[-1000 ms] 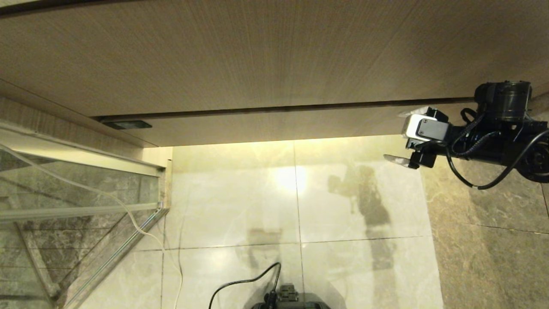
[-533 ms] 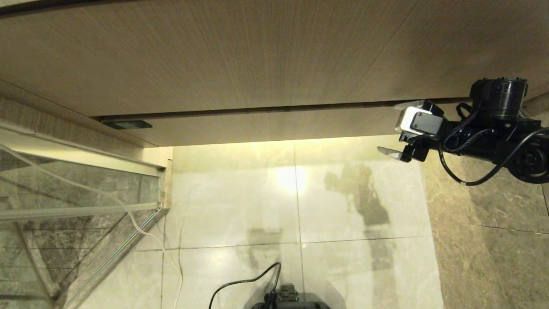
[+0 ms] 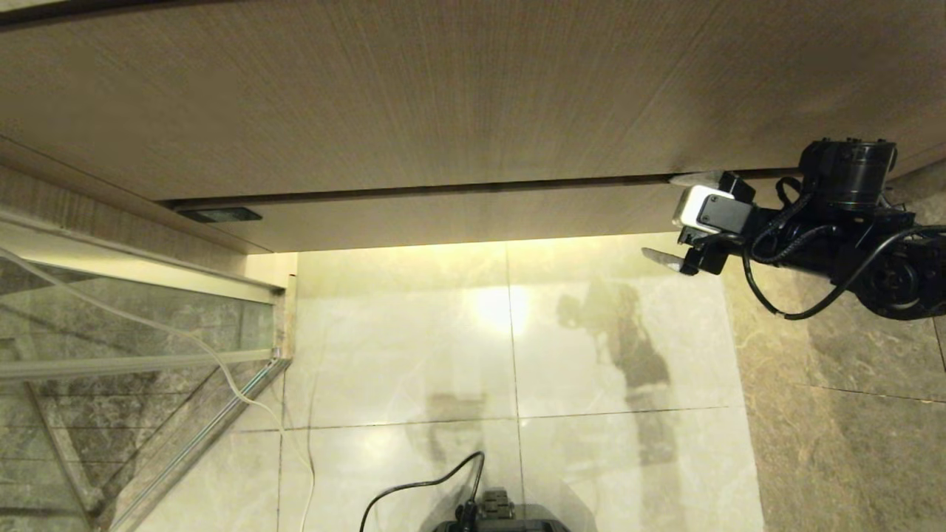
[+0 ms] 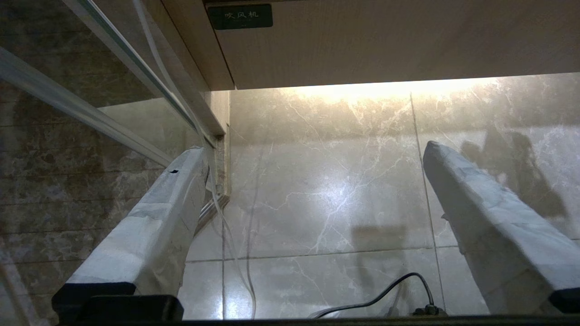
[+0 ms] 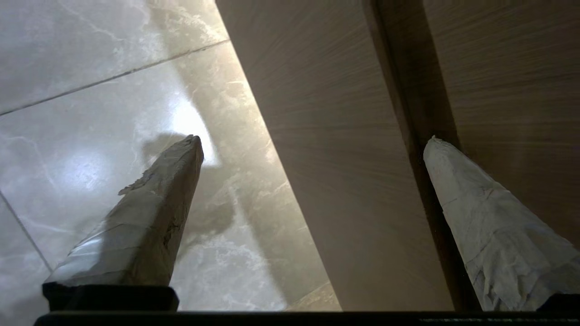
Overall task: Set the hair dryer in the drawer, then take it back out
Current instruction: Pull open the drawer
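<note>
Right tool (image 3: 678, 219) spread wide at the closed drawer (image 3: 473, 218); left tool (image 4: 312, 226) spread too, below label (image 4: 240, 16) reading 吹风机.

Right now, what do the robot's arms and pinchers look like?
The right arm is black with round joints, and looping black cables hang from it. It has a small white-and-black box near its wrist. The right gripper has two long, pointed fingers wrapped in pale, wrinkly tape. The left gripper has the same taped fingers on black bases.
</note>
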`<state>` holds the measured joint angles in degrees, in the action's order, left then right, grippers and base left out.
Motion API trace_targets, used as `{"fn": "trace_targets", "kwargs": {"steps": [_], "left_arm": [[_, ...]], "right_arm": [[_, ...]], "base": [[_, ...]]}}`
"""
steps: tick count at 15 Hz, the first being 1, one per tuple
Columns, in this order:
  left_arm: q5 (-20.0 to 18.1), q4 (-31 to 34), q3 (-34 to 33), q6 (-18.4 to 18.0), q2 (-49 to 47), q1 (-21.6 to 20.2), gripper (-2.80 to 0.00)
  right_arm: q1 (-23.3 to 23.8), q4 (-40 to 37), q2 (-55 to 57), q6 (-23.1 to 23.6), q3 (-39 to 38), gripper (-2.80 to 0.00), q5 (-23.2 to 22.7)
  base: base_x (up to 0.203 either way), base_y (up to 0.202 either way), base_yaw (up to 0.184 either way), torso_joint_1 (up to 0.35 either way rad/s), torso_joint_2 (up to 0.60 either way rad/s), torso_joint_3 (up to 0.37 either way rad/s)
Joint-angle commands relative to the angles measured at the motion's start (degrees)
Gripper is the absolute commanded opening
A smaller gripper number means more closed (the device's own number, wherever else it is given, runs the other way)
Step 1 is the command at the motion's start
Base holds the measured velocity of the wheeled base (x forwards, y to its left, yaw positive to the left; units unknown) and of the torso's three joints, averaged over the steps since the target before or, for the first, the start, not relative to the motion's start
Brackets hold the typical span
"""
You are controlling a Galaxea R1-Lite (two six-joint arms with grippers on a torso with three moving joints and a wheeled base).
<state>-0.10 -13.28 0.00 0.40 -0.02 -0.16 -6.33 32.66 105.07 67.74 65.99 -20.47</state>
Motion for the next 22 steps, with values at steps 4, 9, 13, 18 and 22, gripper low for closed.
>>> {"fn": "trace_targets", "kwargs": {"steps": [4, 9, 13, 18, 22], "left_arm": [[0.01, -0.08, -2.29, -0.05, 0.02, -0.02, 0.0], [0.01, -0.08, -2.29, 0.02, 0.02, -0.02, 0.0], [0.01, -0.12, -2.29, 0.04, 0.02, -0.02, 0.0], [0.01, -0.08, -2.29, -0.04, 0.02, -0.02, 0.0], [0.01, -0.08, -2.29, -0.05, 0.02, -0.02, 0.0]], "right_arm": [[0.26, 2.06, 1.45, 0.2, 0.02, 0.0, -0.19], [0.26, 3.46, 2.24, 0.11, 0.55, 0.0, -0.1], [0.44, 3.9, 2.68, -0.07, 0.63, 0.0, -0.1], [0.53, 3.93, 3.06, -0.07, 0.63, 0.0, -0.1], [0.62, 5.46, 3.64, -0.22, 0.62, 0.0, -0.1]], "base": [[0.0, 0.0, 0.0, 0.0, 0.0, 0.0], [0.0, 0.0, 0.0, 0.0, 0.0, 0.0], [0.0, 0.0, 0.0, 0.0, 0.0, 0.0], [0.0, 0.0, 0.0, 0.0, 0.0, 0.0], [0.0, 0.0, 0.0, 0.0, 0.0, 0.0]]}}
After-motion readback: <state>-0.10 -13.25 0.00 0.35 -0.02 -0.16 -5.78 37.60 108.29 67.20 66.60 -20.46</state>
